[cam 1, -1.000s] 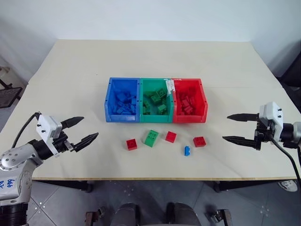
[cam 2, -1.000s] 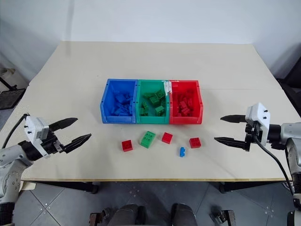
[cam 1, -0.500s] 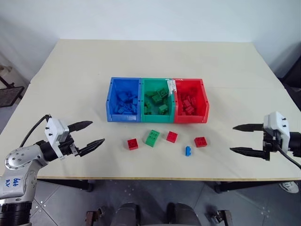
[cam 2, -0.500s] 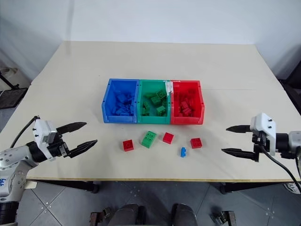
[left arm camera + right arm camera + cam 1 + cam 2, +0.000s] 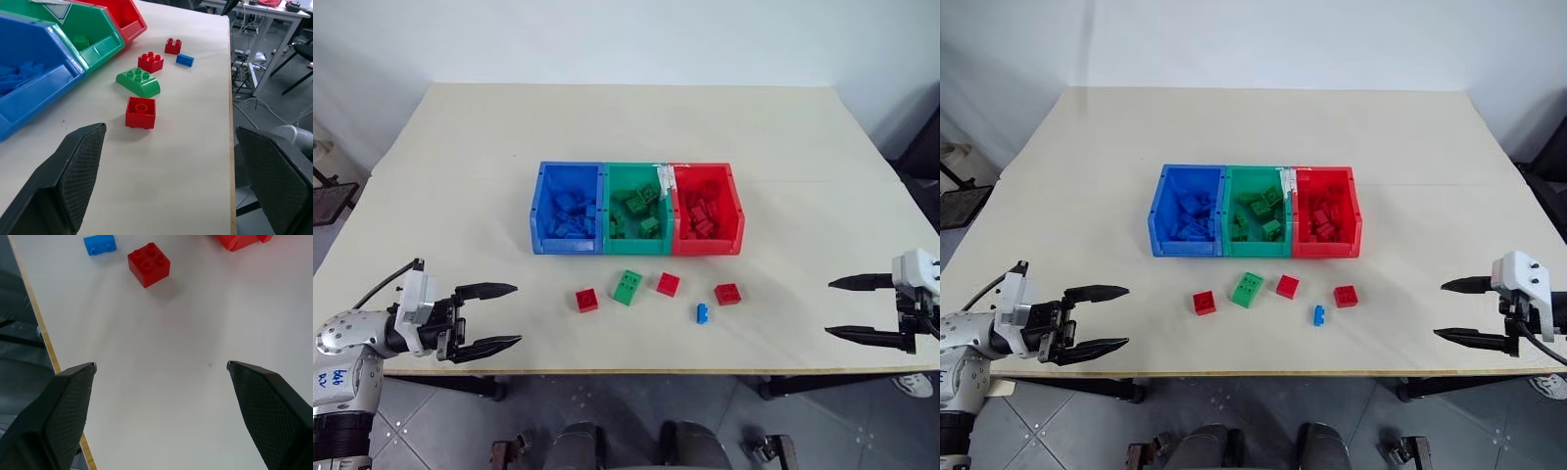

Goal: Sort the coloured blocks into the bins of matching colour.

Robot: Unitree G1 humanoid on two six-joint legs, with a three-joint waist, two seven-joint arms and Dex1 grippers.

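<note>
Jaws wide and empty on left gripper [image 5: 504, 316] and right gripper [image 5: 847, 308]; five blocks loose before the bins [image 5: 636, 251]; from left wrist, leftmost red block [image 5: 141, 112] stud-less face up; from right wrist, blue block [image 5: 100, 244] beside red one [image 5: 148, 263].

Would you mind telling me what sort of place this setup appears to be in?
Probably a robotics lab or test room: a plain worktable with sorting bins and toy bricks, bare white walls, and cables by a neighbouring desk.
</note>
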